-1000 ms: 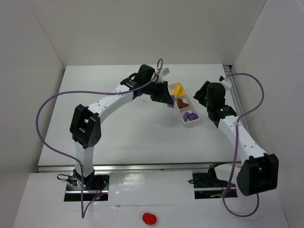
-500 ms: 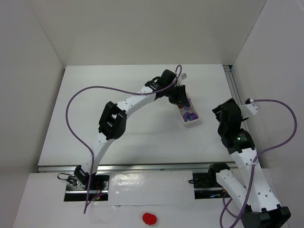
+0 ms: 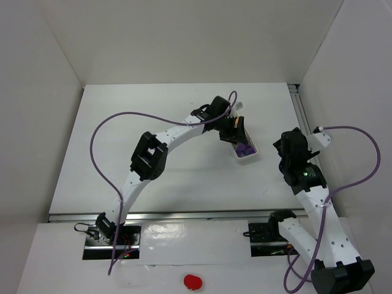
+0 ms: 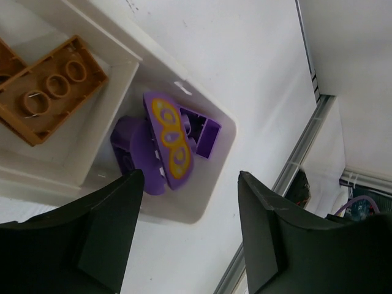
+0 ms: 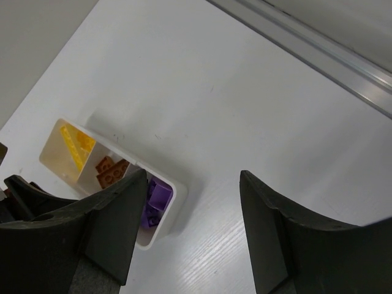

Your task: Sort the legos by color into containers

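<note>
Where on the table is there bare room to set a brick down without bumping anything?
Bare table runs between the tray and the front rail, and left of the left arm out to the wall. It is crowded at the tray: the left pincer hangs over its yellow and orange end and the right pincer stands close on its right.

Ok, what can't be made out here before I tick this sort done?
Top view: the left gripper covers the yellow and orange compartments of the tray; only the purple end shows.
Left wrist view: the yellow compartment falls outside the frame; the purple legos overlap, count unclear.
Right wrist view: the right gripper hides part of the purple compartment; yellow legos overlap, count unclear.
</note>
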Available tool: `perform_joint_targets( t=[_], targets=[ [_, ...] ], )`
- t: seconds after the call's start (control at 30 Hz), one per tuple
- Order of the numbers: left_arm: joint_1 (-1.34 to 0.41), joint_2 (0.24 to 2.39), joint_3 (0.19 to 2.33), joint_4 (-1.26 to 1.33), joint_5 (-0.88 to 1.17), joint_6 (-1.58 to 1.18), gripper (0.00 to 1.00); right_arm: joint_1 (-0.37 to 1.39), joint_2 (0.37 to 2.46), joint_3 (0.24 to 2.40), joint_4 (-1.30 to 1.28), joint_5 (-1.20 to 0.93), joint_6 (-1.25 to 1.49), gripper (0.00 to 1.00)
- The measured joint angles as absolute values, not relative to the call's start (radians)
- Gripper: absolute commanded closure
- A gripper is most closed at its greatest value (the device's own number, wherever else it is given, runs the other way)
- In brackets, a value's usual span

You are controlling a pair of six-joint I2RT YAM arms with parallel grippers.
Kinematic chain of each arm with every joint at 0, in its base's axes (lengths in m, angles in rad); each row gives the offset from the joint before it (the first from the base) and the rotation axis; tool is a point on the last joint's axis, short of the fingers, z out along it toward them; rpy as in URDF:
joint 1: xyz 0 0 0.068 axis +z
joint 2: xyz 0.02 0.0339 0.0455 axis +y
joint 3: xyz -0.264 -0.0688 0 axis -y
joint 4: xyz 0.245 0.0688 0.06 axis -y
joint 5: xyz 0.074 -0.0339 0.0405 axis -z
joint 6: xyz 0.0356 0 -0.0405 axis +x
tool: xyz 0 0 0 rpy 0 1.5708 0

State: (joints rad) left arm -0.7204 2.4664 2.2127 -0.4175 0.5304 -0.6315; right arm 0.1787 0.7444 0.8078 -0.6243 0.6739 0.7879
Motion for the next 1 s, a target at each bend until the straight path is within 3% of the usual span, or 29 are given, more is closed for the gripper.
perform_joint_targets(
  t=[0.27,0.3,0.33,0.37,0.43,0.73,1.0],
  targets=[
    [-0.732,2.446,2.188,-0.418,0.549,-0.632,0.27,0.179,0.757,0.808,-0.624,0.667,0.783,0.27],
    [-0.732,2.434,2.182,-0.422,0.554,-0.632,0.27,0.179,0.757,0.808,-0.624,0.666,0.783,0.24],
    [-0.732,2.419,2.176,-0.428,0.555,-0.628,0.27,0.179,0.757,0.808,-0.624,0.666,0.780,0.12],
    [-0.732,2.403,2.173,-0.437,0.555,-0.626,0.27,0.179,0.757,0.808,-0.624,0.666,0.781,0.07],
    [-0.732,2.355,2.167,-0.464,0.537,-0.604,0.25,0.179,0.765,0.812,-0.624,0.665,0.771,0.00],
    [-0.673,1.980,2.033,-0.552,0.402,-0.519,0.24,0.172,0.928,0.849,-0.622,0.583,0.749,0.00],
    [-0.399,1.670,1.740,-0.574,0.260,-0.499,0.17,0.170,1.077,0.882,-0.615,0.503,0.719,0.02]
  ],
)
